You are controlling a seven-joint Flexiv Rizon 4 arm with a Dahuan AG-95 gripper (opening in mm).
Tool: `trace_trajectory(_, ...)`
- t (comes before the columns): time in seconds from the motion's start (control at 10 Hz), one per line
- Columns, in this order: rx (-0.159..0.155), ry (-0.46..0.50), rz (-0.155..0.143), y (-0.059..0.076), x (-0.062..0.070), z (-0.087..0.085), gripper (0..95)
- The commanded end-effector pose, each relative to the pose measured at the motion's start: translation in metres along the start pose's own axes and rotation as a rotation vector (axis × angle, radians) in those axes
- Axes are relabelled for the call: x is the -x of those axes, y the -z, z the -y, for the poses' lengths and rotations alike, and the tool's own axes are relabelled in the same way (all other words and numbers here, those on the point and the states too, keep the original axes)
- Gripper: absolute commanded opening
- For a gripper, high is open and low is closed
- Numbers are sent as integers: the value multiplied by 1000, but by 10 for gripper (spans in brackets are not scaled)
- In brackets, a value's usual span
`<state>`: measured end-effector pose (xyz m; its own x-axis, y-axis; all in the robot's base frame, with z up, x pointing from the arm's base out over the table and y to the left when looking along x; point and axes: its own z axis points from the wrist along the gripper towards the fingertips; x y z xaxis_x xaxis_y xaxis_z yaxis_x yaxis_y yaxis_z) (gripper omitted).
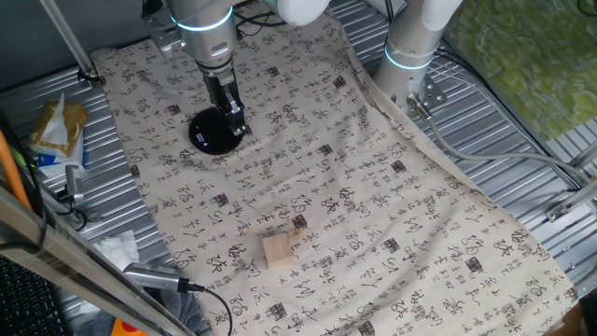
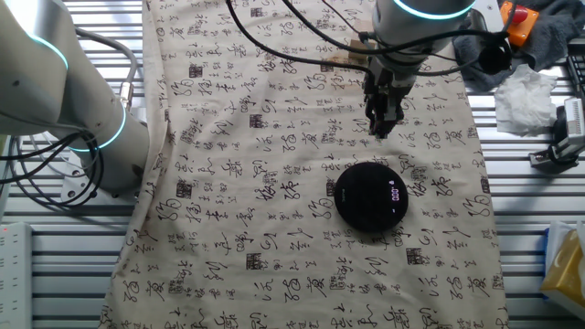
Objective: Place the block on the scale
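Note:
The block [image 1: 278, 250] is a small pale tan wooden cube lying on the printed cloth near the front. In the other fixed view it [image 2: 340, 62] shows at the far edge, partly behind cables. The scale [image 1: 211, 133] is a flat round black disc on the cloth at the back left. It also shows in the other fixed view [image 2: 370, 196] with a small lit display. My gripper [image 1: 239, 127] hangs over the scale's edge, far from the block. In the other fixed view the gripper [image 2: 382, 128] is just beyond the scale. Its fingers look together and hold nothing.
A second white arm base [image 1: 410, 47] stands at the back right, also seen in the other fixed view [image 2: 55, 100]. Cables [image 2: 302, 37] cross the cloth. A snack packet [image 1: 56, 131], tissue [image 2: 530, 96] and tools lie on the metal table around the cloth.

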<state>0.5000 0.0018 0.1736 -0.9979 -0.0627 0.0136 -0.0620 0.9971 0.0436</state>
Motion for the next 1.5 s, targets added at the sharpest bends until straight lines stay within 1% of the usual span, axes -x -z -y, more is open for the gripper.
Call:
trace_trajectory(0.1,-3,-2,2,1,0,0,0)
trace_trajectory(0.8,-9,-7,8,2,3,-1,0)
trace_trajectory(1.3,-7,-18,10,6,10,-4,0)
trace_trajectory(1.5,-3,-20,15,6,10,-5,0)
